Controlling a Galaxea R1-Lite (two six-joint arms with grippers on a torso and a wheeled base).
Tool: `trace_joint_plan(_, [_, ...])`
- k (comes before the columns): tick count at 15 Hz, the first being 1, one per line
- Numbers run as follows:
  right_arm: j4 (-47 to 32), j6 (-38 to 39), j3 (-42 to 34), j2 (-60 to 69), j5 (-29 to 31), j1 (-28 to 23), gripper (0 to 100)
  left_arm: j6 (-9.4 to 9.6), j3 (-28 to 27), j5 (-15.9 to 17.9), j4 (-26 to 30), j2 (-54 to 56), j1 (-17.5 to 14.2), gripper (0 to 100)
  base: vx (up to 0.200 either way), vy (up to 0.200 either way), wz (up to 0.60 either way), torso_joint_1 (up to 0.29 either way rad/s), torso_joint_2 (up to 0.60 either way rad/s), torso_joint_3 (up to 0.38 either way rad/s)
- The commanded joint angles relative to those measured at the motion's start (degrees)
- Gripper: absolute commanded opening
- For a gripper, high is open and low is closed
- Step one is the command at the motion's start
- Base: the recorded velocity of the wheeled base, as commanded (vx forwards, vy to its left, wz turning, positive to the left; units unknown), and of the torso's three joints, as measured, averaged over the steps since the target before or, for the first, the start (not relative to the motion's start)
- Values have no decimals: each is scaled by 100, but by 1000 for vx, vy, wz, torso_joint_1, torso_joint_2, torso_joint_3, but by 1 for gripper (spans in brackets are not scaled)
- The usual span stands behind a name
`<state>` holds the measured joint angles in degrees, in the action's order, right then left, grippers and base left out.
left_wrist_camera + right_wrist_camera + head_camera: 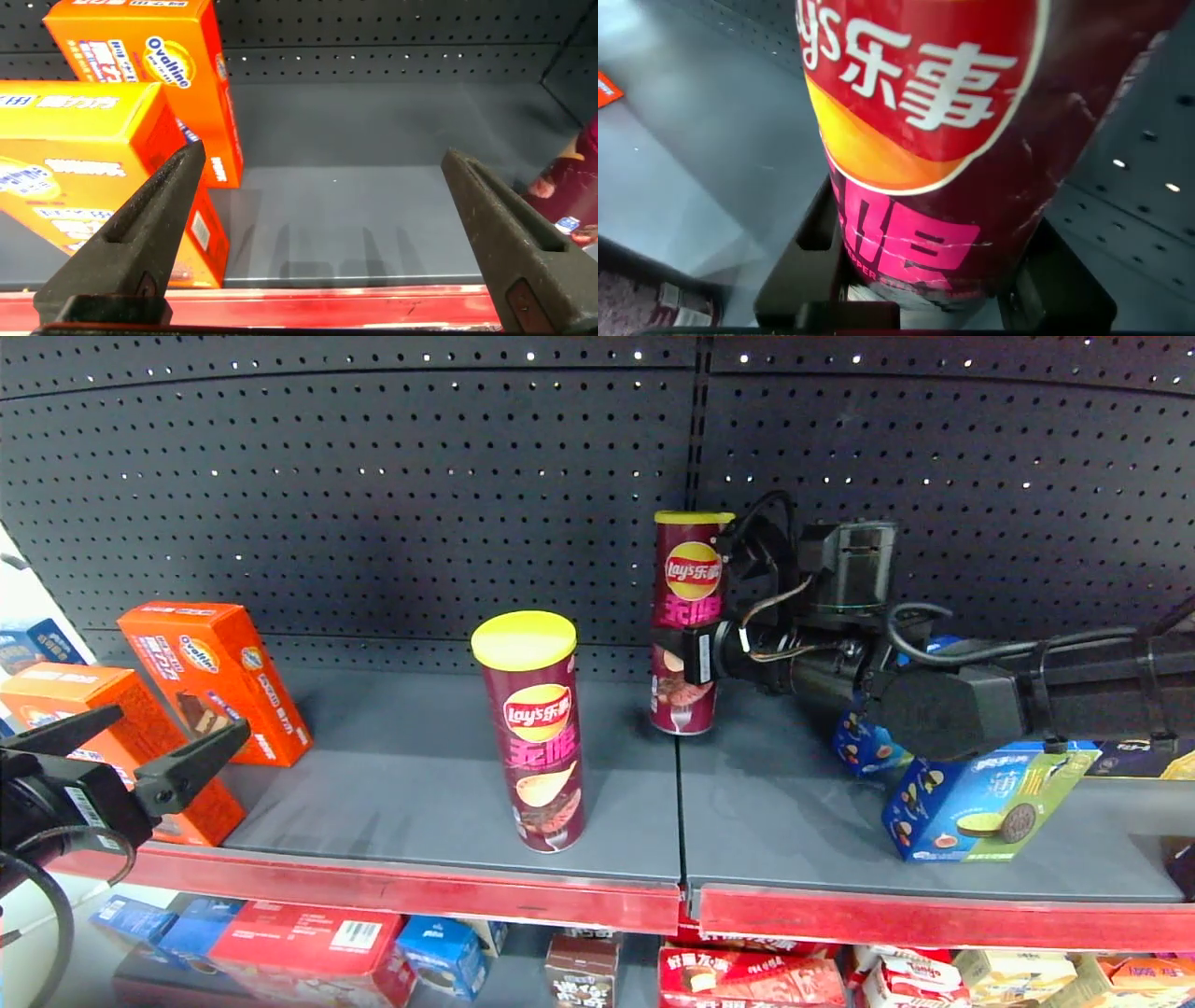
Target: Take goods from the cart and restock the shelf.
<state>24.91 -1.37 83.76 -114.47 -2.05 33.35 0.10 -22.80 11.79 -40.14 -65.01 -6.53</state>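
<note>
Reference: front can [534, 733], upright with its yellow lid on, near the front lip of the shelf [392, 775].
- Left tool [184, 719]: well left of front can, at the shelf's front edge. Jaws spread wide, nothing between them.
- Orange boxes [215, 677]: two, left of front can. One leans further back and one sits nearer the lip, just beside the left tool.
- Rear can [686, 616]: behind and to the right of front can, close to the pegboard back panel [373, 504]. It is upright, with its base at shelf level. Cannot tell if it bears on the shelf.
- Right tool [938, 280]: comes in from the right, fingers clamped on either side of rear can's lower half.
- Cookie box [980, 803]: blue-green, well right of front can, lying under the right arm.
</note>
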Motion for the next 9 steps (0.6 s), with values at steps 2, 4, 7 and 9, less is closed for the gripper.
trace_joint_plan(2, [50, -4, 299, -383, -24, -4, 0, 8, -14, -1, -2, -11, -23, 100, 0, 0, 0, 0, 0, 0])
trace_joint_plan(4, [58, -4, 404, -480, -33, 57, 0, 8, -14, -1, -2, -20, -32, 100, 0, 0, 0, 0, 0, 0])
trace_joint_plan(7, [58, 5, 554, -576, -33, 136, 0, 8, -6, -1, -2, -11, -41, 100, 0, 0, 0, 0, 0, 0])
trace_joint_plan(9, [76, 5, 527, -629, -24, 207, 0, 96, -14, -1, -2, -20, -102, 100, 0, 0, 0, 0, 0, 0])
